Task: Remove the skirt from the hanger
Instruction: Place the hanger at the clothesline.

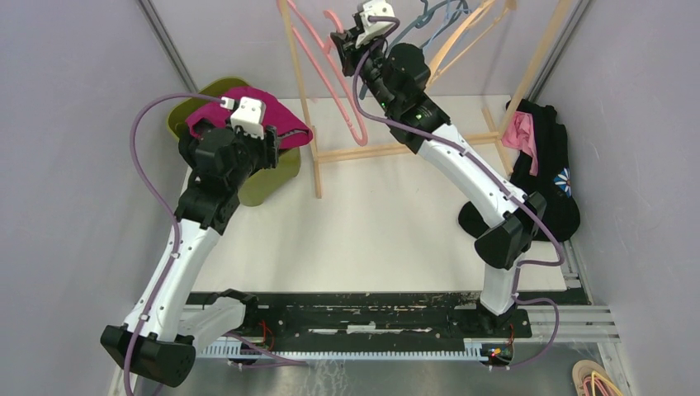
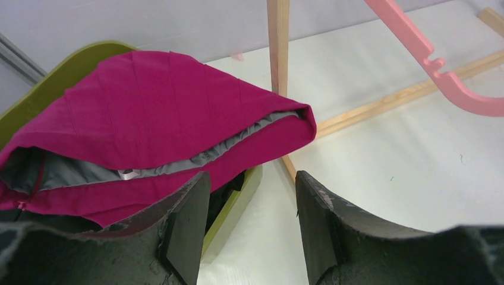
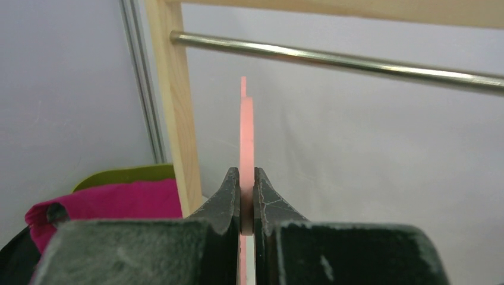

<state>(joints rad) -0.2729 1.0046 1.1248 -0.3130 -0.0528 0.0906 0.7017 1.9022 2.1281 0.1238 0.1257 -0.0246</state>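
The magenta skirt [image 1: 285,124] with grey lining lies draped over the green bin [image 1: 264,186] at the back left; it also shows in the left wrist view [image 2: 154,107] and in the right wrist view [image 3: 107,202]. My left gripper [image 2: 249,196] is open and empty over the skirt's right part, above the bin rim [image 2: 235,205]. My right gripper [image 3: 246,178] is shut on the pink hanger [image 3: 246,127], holding it up near the metal rail [image 3: 333,59]. The hanger [image 1: 330,78] is bare and hangs down from the gripper [image 1: 351,41].
A wooden rack [image 1: 396,148] stands at the back centre with more hangers [image 1: 450,37] on its rail. A pile of black and pink clothes [image 1: 545,165] lies at the right wall. The white table [image 1: 363,239] runs between the arms.
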